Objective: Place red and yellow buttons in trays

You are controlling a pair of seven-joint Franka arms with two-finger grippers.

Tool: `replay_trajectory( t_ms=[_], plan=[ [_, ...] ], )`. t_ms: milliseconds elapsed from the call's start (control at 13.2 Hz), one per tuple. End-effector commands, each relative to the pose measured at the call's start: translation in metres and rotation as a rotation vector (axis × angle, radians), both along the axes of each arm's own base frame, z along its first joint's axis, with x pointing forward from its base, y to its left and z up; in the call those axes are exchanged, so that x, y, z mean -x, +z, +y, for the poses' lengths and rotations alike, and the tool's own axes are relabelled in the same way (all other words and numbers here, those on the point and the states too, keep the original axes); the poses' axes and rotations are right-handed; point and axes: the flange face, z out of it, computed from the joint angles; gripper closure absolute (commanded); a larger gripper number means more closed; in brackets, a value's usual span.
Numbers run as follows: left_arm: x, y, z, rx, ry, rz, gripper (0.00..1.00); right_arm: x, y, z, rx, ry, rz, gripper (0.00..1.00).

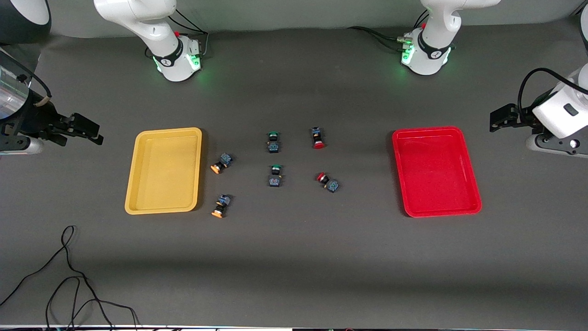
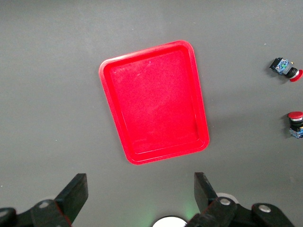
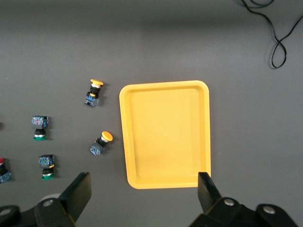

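Observation:
Two yellow-capped buttons (image 1: 222,163) (image 1: 221,205) lie beside the empty yellow tray (image 1: 164,171), on its side toward the table's middle. Two red-capped buttons (image 1: 317,138) (image 1: 327,180) lie between the middle and the empty red tray (image 1: 435,171). My right gripper (image 1: 87,131) hangs open and empty at the right arm's end of the table; its wrist view (image 3: 144,196) shows the yellow tray (image 3: 164,134) and both yellow buttons (image 3: 93,91) (image 3: 101,143). My left gripper (image 1: 498,117) hangs open and empty at the left arm's end; its wrist view (image 2: 140,196) shows the red tray (image 2: 154,101) and both red buttons (image 2: 286,69) (image 2: 295,125).
Two green-capped switches (image 1: 273,141) (image 1: 275,175) lie in the table's middle, between the yellow and red buttons. A loose black cable (image 1: 69,276) lies on the table near the front camera at the right arm's end.

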Motion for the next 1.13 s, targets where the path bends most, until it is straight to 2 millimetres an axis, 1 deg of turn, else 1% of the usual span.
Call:
replay_trajectory(
  t_ms=[0, 151, 302, 453, 528, 604, 679, 755, 830, 906, 981, 1057],
  plan=[
    [0.002, 0.006, -0.001, -0.005, -0.006, -0.015, 0.00, 0.003, 0.005, 0.002, 0.018, 0.017, 0.006, 0.00],
    [0.002, 0.006, 0.000, -0.005, -0.005, -0.015, 0.00, 0.002, 0.003, 0.002, 0.018, 0.018, 0.011, 0.00],
    [0.002, 0.006, -0.001, -0.006, -0.005, -0.015, 0.00, -0.001, -0.004, 0.007, 0.019, 0.024, 0.023, 0.00],
    [0.002, 0.006, -0.002, -0.006, -0.006, -0.014, 0.00, -0.008, -0.021, 0.023, 0.021, 0.050, 0.047, 0.00],
    [0.002, 0.007, -0.001, -0.005, -0.005, -0.017, 0.00, -0.013, -0.034, 0.036, 0.026, 0.046, 0.060, 0.00],
    [0.002, 0.007, -0.001, -0.004, -0.003, -0.020, 0.00, -0.018, -0.046, 0.046, 0.027, 0.006, 0.070, 0.00],
    [0.001, 0.006, -0.001, -0.004, -0.003, -0.018, 0.00, -0.023, -0.060, 0.062, 0.026, -0.029, 0.083, 0.00],
    [0.001, 0.006, -0.001, -0.004, -0.003, -0.017, 0.00, -0.029, -0.078, 0.086, 0.027, -0.056, 0.092, 0.00],
    [0.001, 0.006, -0.001, -0.002, -0.005, -0.017, 0.00, -0.032, -0.099, 0.104, 0.029, -0.104, 0.102, 0.00],
    [0.002, 0.007, -0.005, -0.003, -0.008, -0.015, 0.00, -0.034, -0.120, 0.120, 0.028, -0.171, 0.104, 0.00],
    [0.004, 0.007, -0.008, -0.002, -0.008, -0.009, 0.00, -0.032, -0.143, 0.140, 0.026, -0.223, 0.109, 0.00],
    [0.008, 0.009, -0.027, -0.006, -0.012, -0.008, 0.00, -0.029, -0.166, 0.157, 0.021, -0.269, 0.110, 0.00]
  ],
)
